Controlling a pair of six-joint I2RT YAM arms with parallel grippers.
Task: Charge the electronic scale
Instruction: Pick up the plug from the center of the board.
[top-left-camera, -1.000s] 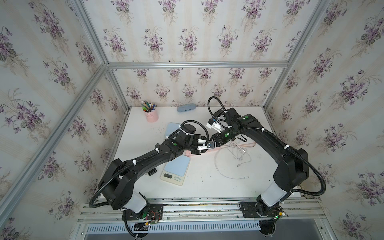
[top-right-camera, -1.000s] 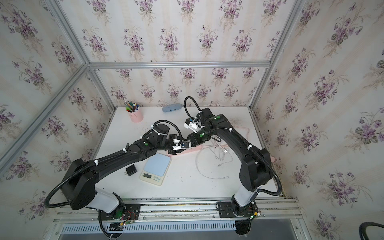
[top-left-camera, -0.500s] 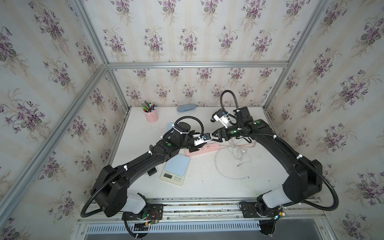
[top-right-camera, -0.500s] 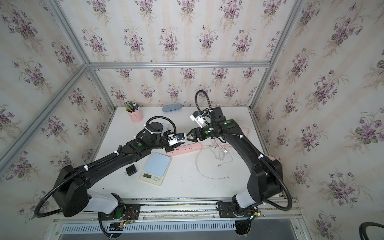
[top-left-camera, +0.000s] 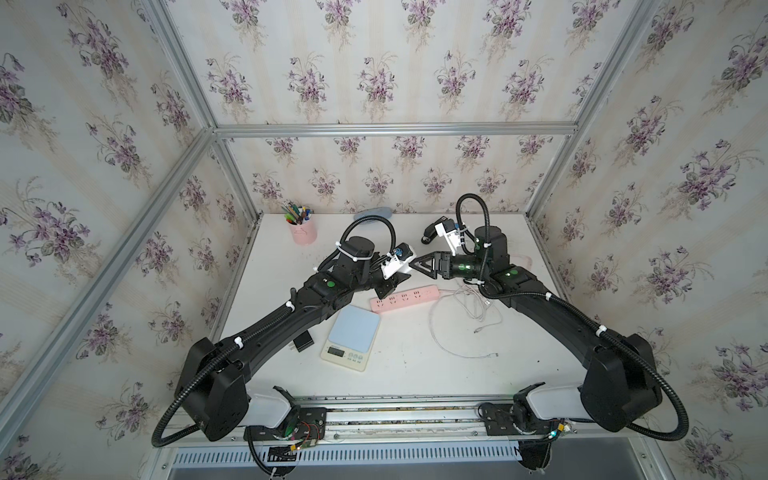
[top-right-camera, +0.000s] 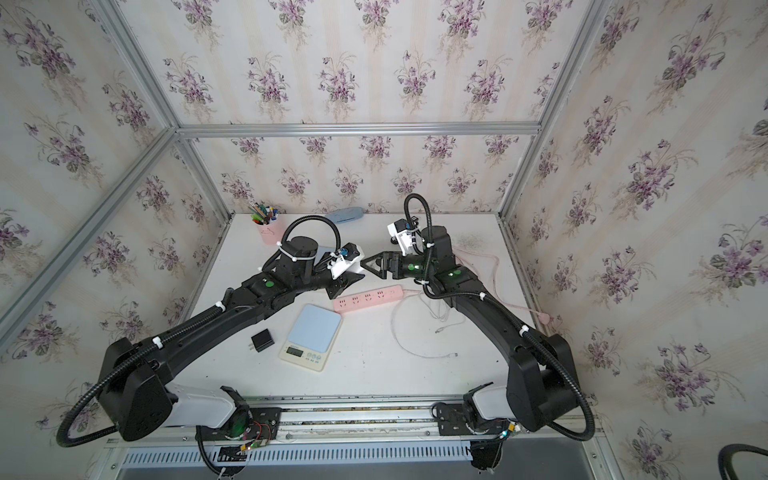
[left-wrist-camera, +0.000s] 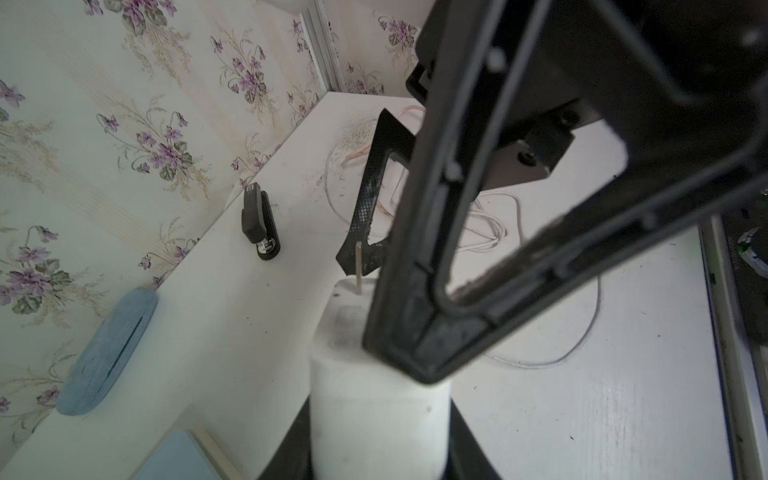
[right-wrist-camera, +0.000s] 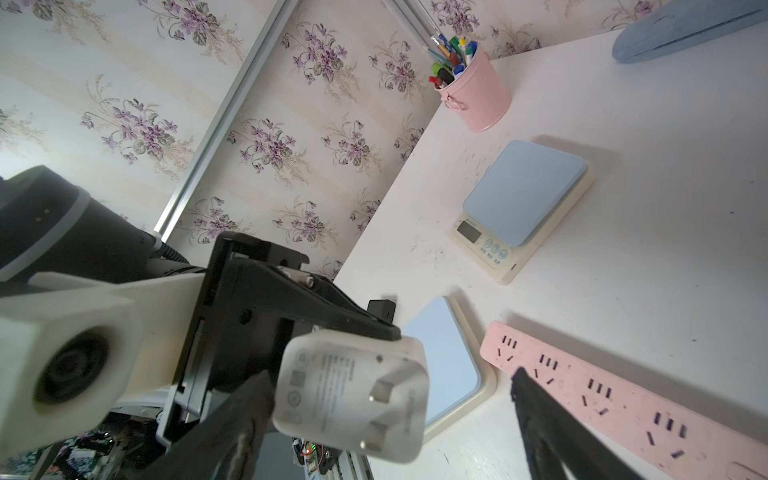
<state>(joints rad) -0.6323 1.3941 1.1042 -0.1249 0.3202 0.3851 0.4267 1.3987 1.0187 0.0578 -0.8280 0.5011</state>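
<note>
Holding a white adapter (right-wrist-camera: 353, 395) above the surface (top-left-camera: 415, 374), the left hand (top-left-camera: 392, 286) is clamped on its body, with the prongs facing the right wrist camera. The right hand (top-left-camera: 417, 265) hangs just beside it, jaws wide apart; its fingers flank the adapter and grip nothing. The scale (top-left-camera: 351, 338) lies flat near the front, just beside the pink strip (top-left-camera: 405, 298). By my judgement little is done. The adapter is up but not in the strip, the cable (top-left-camera: 492, 355) lies loose with its visible ends free, and nothing enters the scale. All the plugging remains.
</note>
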